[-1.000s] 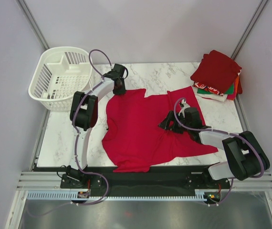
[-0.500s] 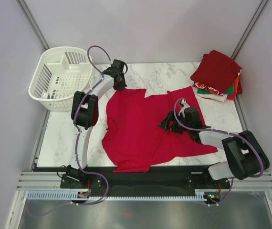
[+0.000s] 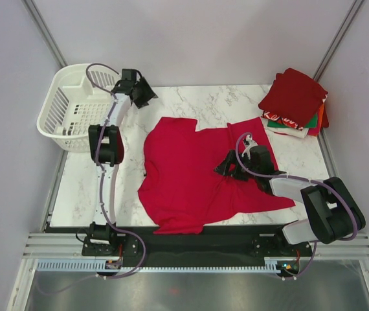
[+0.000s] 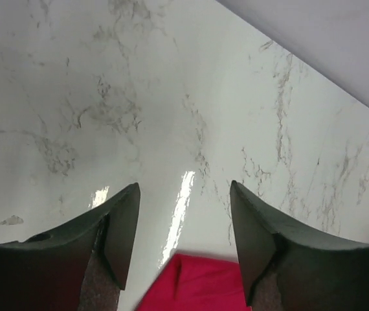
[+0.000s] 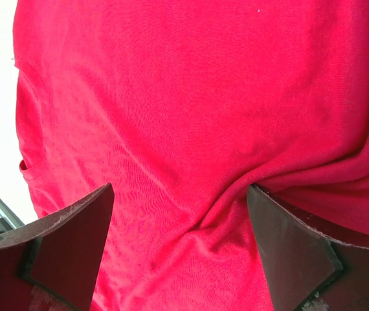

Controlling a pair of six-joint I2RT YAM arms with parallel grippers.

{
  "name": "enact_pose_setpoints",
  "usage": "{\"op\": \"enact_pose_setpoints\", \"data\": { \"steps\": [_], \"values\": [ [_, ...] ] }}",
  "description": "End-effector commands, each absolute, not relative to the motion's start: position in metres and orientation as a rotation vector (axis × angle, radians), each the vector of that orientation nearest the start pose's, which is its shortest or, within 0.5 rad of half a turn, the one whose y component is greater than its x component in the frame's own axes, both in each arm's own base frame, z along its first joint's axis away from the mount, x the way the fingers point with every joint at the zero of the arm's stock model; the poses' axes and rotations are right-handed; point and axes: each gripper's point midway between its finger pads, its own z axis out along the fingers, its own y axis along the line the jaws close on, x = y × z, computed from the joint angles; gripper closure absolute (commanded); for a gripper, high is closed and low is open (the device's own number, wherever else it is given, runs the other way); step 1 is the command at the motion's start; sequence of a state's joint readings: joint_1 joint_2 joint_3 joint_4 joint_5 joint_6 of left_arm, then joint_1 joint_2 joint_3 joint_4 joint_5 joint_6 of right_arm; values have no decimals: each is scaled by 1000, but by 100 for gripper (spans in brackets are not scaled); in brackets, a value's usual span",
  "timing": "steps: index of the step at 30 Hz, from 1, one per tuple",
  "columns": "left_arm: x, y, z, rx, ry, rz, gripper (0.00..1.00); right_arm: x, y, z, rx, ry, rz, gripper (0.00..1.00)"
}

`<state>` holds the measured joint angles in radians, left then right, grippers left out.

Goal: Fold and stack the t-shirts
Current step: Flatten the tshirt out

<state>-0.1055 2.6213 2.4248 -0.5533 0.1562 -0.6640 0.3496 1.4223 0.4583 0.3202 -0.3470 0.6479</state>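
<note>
Fold not yet begun on the bright red t-shirt (image 3: 184,175).
It lay spread on the tabletop (image 3: 217,100); left claw (image 4: 183,188) spread, empty, beyond its far corner; right claw (image 5: 179,189) spread over the cloth. Next likely called for pinching an edge.

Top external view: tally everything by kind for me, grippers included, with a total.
red t-shirt, spread out: 1
stack of folded t-shirts: 1 (its layers cannot be counted reliably)
white basket: 1
grippers: 2, the left gripper and the right gripper
Total: 5
</note>
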Motion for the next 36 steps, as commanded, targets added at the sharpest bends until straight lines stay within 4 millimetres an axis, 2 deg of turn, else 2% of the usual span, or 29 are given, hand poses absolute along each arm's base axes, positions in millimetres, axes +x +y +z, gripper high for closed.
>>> {"op": "enact_pose_setpoints", "data": {
  "steps": [1, 2, 3, 4, 6, 7, 9, 10, 11, 12, 14, 16, 19, 24, 27, 35, 36],
  "values": [
    [657, -133, 141, -558, 2172, -676, 35, 274, 190, 26, 152, 2400, 889, 7],
    [655, -134, 145, -532, 2172, -659, 35, 275, 190, 26, 152, 2400, 889, 7],
    [650, -136, 153, -500, 2172, -647, 40, 274, 190, 25, 152, 2402, 890, 7],
    [638, -139, 158, -450, 2188, -614, 42, 275, 190, 26, 151, 2400, 890, 7],
    [624, -143, 159, -410, 2213, -578, 48, 274, 190, 25, 150, 2400, 892, 7],
    [611, -148, 155, -381, 2242, -545, 49, 275, 190, 26, 149, 2399, 890, 7],
    [599, -156, 147, -345, 2277, -536, 59, 275, 190, 26, 149, 2399, 890, 7],
    [589, -167, 138, -323, 2310, -550, 64, 275, 190, 26, 151, 2399, 891, 7],
    [584, -175, 134, -297, 2327, -561, 69, 275, 190, 26, 148, 2397, 891, 7],
    [580, -181, 131, -275, 2340, -568, 80, 275, 190, 26, 148, 2397, 891, 7],
    [568, -202, 114, -220, 2385, -571, 90, 275, 190, 26, 148, 2397, 891, 7],
    [557, -222, 101, -149, 2419, -563, 94, 274, 190, 26, 149, 2398, 890, 7],
    [544, -236, 82, -99, 2461, -522, 98, 274, 189, 26, 151, 2398, 890, 7],
    [539, -233, 54, -75, 2500, -417, 98, 275, 190, 26, 149, 2395, 892, 7],
    [543, -229, 49, -72, 2497, -367, 98, 274, 191, 25, 145, 2399, 895, 7],
    [574, -219, 37, -54, 2465, -241, 94, 274, 190, 26, 145, 2397, 896, 6],
    [583, -219, 46, -60, 2432, -236, 93, 274, 191, 26, 143, 2396, 897, 6]
  ]
}}
